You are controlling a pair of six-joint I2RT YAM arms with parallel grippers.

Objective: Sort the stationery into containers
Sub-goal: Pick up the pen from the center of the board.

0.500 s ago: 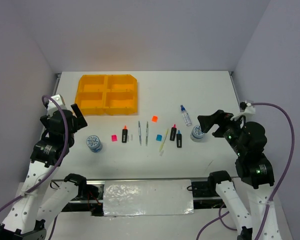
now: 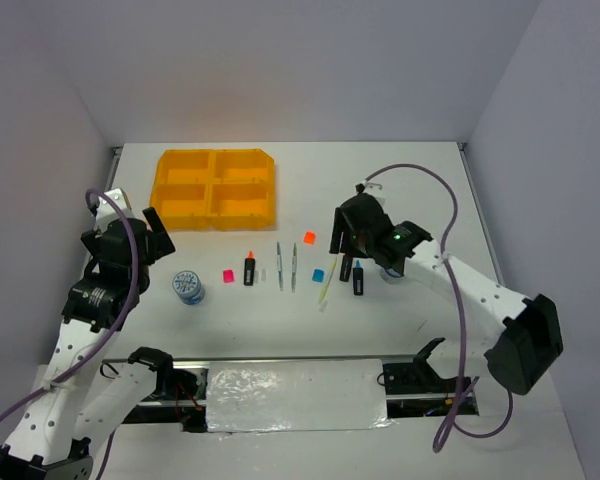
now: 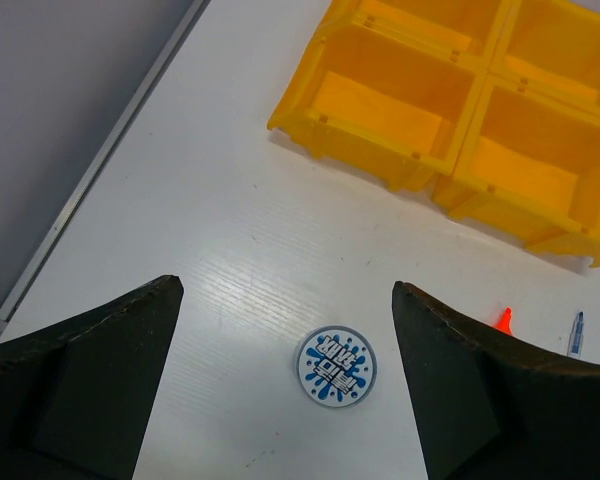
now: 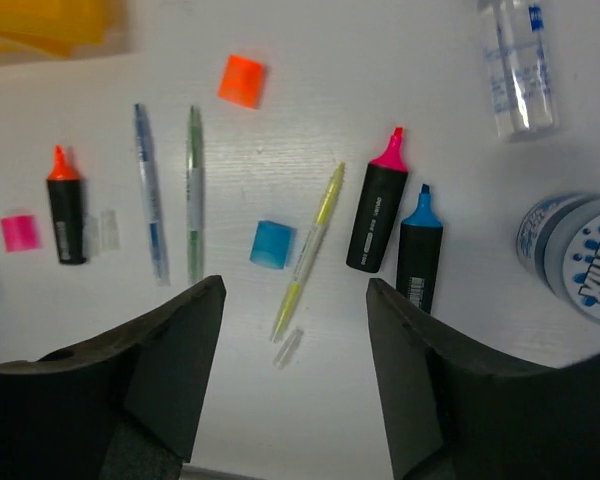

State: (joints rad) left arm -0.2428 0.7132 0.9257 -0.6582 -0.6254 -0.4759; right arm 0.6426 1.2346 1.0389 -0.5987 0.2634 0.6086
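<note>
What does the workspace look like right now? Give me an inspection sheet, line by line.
Surface: white table, stationery spread across its middle.
Job's things: tray far left, nothing seen inside. On the table: orange-capped marker, pink-capped marker, blue-capped marker, two pens, pale stick, pink square, orange square, blue square, left roll, right roll, bottle.
Clutter: three small clear pieces.
Grippers: left gripper open above the left roll; right gripper open above the pale stick, holding nothing.
Cables: left purple cable, right purple cable, looping off the arms.
Surroundings: plain walls; shiny sheet at the near edge.
</note>
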